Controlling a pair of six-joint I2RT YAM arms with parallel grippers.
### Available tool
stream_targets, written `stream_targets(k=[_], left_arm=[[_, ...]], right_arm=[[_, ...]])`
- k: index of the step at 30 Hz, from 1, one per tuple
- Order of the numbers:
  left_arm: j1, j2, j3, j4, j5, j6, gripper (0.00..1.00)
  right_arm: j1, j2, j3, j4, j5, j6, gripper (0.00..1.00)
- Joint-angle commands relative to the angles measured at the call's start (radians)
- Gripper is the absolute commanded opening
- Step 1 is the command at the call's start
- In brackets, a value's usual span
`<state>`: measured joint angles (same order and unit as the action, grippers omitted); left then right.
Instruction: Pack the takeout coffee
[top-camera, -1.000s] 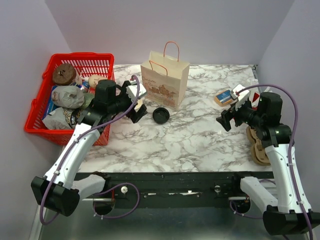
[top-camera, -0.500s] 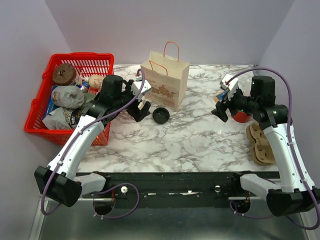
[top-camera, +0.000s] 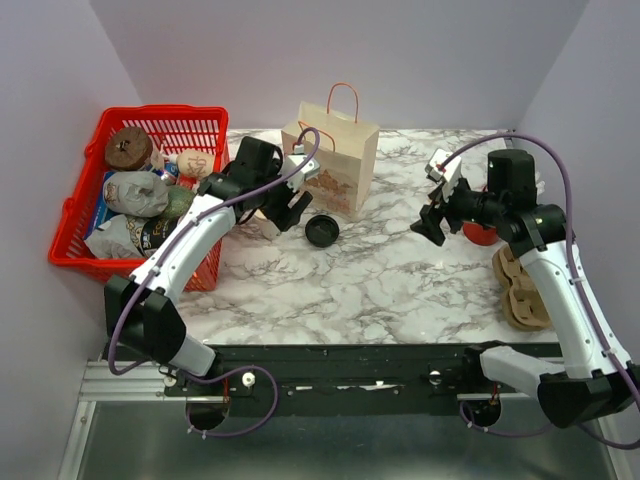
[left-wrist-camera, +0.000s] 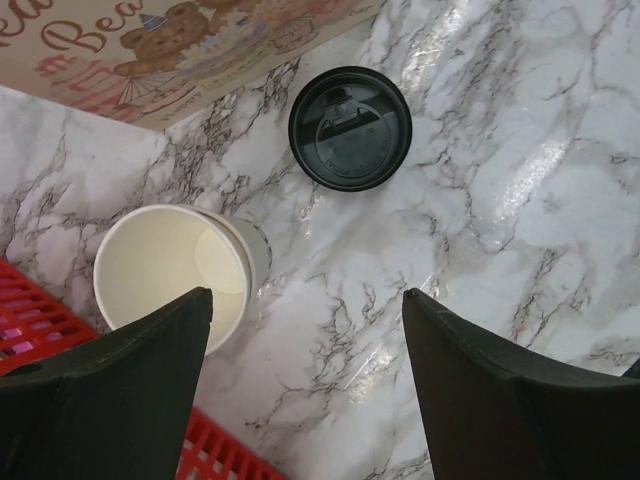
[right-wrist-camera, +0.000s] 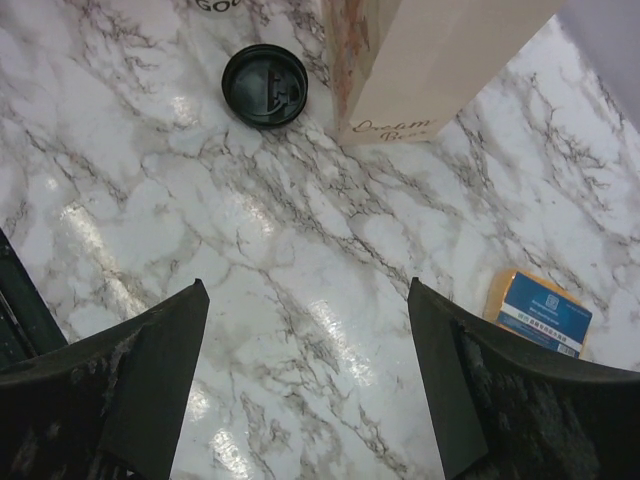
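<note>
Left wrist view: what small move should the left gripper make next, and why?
Probably shift slightly toward the open paper cup and lower: the left gripper hangs open, one finger over its rim, and the loose black lid lies apart.

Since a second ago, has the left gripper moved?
Yes. The left gripper has come lower, near the paper bag and the loose black lid, both unmoved.

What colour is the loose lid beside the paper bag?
Black; the loose lid shows best in the left wrist view.
</note>
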<state>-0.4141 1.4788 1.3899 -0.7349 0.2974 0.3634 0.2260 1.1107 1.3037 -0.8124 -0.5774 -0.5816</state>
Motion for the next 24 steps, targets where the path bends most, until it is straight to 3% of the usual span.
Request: stream_targets(k=[1, 7, 11, 19, 24], left_arm=[[-0.002, 0.037, 0.046, -0.05, -0.145, -0.049, 0.82], [-0.002, 0.109, 0.095, -0.115, -0.22, -0.046, 0.67], [-0.002, 0.172, 0.156, -0.17, -0.241, -0.053, 0.67], [-0.002, 0.227, 0.178, -0.184, -0.239, -0.054, 0.51], [-0.002, 0.236, 0.173, -0.172, -0.259, -0.04, 0.48]], right_arm=[[0.004, 0.006, 0.011, -0.048, -0.012, -0.044, 0.9], [0.006, 0.014, 0.005, -0.044, -0.007, -0.037, 0.9], [0.004, 0.008, -0.009, -0.028, -0.006, -0.015, 0.9], [0.004, -0.006, -0.043, -0.042, 0.017, -0.03, 0.9], [0.004, -0.009, -0.05, -0.028, 0.022, -0.026, 0.9]])
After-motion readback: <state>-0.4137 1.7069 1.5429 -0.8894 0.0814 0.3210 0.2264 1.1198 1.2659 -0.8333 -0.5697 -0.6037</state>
